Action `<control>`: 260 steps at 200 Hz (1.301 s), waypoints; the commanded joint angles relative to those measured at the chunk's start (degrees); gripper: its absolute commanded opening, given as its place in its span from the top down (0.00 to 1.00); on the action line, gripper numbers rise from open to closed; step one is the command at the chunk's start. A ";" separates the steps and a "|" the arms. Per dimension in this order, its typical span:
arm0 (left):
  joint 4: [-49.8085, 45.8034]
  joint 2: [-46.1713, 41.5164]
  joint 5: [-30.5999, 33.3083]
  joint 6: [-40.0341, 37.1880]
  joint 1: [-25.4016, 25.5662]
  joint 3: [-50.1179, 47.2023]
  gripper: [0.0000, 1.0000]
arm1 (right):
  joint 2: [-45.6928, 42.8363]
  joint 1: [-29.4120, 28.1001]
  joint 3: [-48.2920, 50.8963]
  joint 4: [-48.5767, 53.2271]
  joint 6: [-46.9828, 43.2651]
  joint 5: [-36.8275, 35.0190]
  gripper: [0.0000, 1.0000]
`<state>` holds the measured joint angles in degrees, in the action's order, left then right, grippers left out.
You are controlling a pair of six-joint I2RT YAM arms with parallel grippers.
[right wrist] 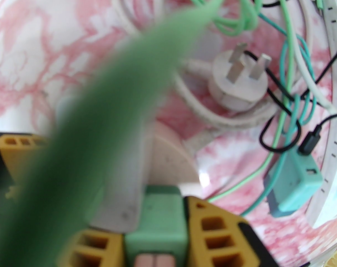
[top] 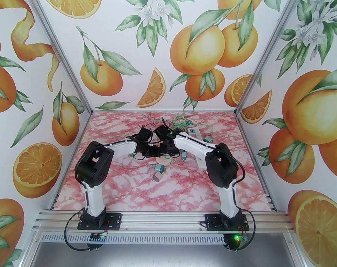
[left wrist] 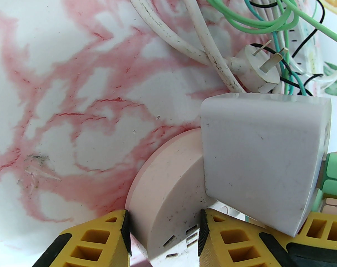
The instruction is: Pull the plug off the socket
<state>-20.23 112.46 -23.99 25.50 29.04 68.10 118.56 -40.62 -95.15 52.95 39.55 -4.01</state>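
The left gripper (left wrist: pixel 163 228) clamps the socket (left wrist: pixel 168 182); the right gripper (right wrist: pixel 154 235) grasps the plug (right wrist: pixel 157 207). Brace the socket and pull straight out.

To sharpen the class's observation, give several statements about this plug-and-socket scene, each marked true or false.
1. The left fingers hold the pink socket. True.
2. The loose white plug is plugged in. False: it lies free on the table, pins bare.
3. The right fingers hold a green plug. True.
4. All the cables are red. False: they are green, white and black.
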 commanded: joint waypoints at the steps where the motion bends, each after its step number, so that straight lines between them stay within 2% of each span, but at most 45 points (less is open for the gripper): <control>1: -9.36 9.65 9.08 -1.49 3.67 -4.51 0.61 | 0.97 -1.33 -5.61 -4.25 -0.26 6.16 0.79; 22: -10.18 10.45 10.22 -1.26 3.74 -4.22 0.62 | 0.27 -0.55 -6.83 -1.48 -2.23 4.21 0.79; 55: -10.40 11.02 10.71 -1.12 3.71 -4.29 0.62 | -3.41 3.01 -3.96 -1.68 -3.00 5.15 0.80; 95: -10.96 10.68 10.30 -0.82 3.66 -2.83 0.62 | -6.18 3.01 -3.62 -0.38 -3.40 4.07 0.80; 148: -12.68 4.97 8.52 0.24 1.60 0.19 0.59 | -13.05 3.51 -4.81 1.40 -5.84 -1.36 0.78; 207: -15.58 -3.88 7.13 1.26 0.02 7.48 0.44 | -17.96 4.89 -8.35 1.64 -7.79 -1.11 0.78; 260: -16.33 -12.61 8.18 2.23 -3.36 7.97 0.27 | -19.75 4.17 -6.85 -1.18 -5.69 3.79 0.77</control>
<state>-34.96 105.97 -17.10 27.11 27.81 74.13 100.95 -35.83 -102.32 54.39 33.01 -2.81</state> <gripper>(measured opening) 0.689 0.286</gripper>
